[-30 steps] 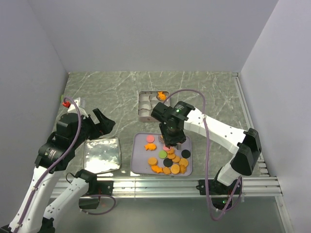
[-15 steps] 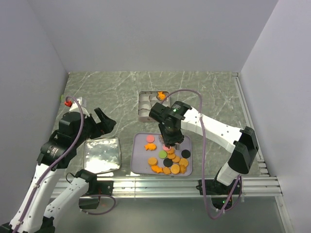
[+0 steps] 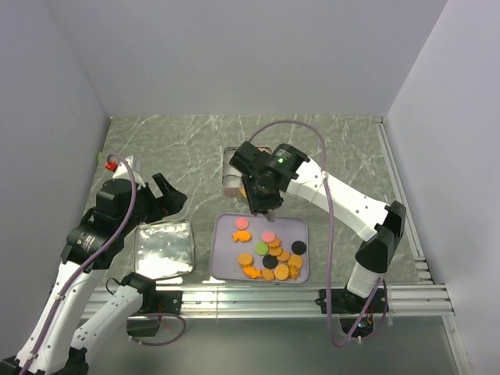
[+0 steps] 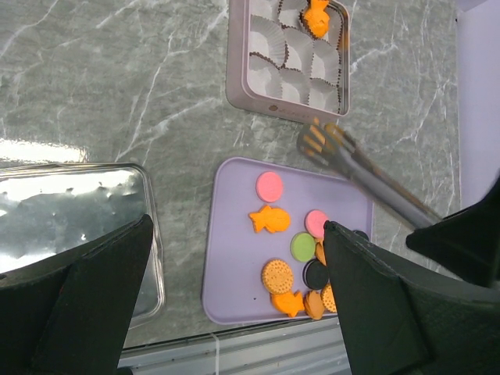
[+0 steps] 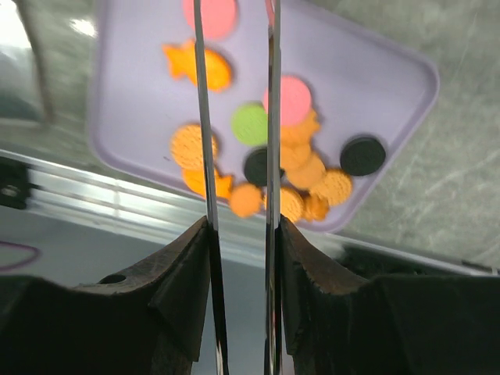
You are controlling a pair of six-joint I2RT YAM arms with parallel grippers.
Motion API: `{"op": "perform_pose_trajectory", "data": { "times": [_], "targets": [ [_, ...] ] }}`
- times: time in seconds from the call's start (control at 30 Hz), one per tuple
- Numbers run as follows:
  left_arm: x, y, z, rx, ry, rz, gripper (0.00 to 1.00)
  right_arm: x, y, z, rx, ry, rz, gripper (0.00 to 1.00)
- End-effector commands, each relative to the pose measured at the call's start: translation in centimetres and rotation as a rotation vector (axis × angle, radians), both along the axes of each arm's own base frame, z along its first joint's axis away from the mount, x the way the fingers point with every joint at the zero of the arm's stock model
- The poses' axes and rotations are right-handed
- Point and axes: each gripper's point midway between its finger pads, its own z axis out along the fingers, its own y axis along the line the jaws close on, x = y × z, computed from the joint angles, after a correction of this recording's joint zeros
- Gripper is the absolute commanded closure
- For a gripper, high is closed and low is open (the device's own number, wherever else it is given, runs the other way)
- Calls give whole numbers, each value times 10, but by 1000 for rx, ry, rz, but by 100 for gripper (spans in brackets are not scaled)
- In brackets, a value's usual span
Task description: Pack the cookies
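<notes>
Though 1 orange fish cookie (image 4: 316, 14) occupies the cup-lined square tin (image 4: 237, 70), most cookies (image 4: 275, 275) crowd the purple tray (image 4: 234, 258); right gripper (image 5: 241, 234) clamps metal tongs (image 4: 375, 183), left gripper (image 4: 236, 226) gapes.

Bright, even light — glare on the silver lid (image 3: 164, 248), tongs (image 4: 373, 183) smeared, wrist-view cookies (image 5: 303, 169) soft.

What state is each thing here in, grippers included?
Tin: open, one cookie in a corner.
Lid: off, lying beside tray.
Tray: holds the other cookies.
Tongs: pinching an orange piece.
Left gripper: open, empty.
Right gripper: shut on tongs.
</notes>
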Motion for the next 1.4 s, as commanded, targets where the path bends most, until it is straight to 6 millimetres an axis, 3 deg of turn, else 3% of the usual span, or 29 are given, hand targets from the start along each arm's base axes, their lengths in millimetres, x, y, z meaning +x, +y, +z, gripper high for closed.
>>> {"op": "perform_pose_trajectory", "data": {
  "times": [0.0,0.13,0.3,0.57,0.83,1.37],
  "targets": [
    [2,3,22,-6,-62,12,3,9,-6,25,-21,-55,-10,62],
    [1,6,28,0,-69,22,3,33,1,30,-17,-87,-31,62],
    [-3,8,33,0,-74,24,4,81,11,38,11,-138,-80,62],
    [-10,13,41,17,-73,32,4,150,3,24,79,-124,-168,62],
    [-21,23,44,42,-66,53,3,180,4,3,76,-113,-153,63],
    [-34,36,43,94,-43,75,4,211,11,-17,131,-99,-196,62]
  ]
}}
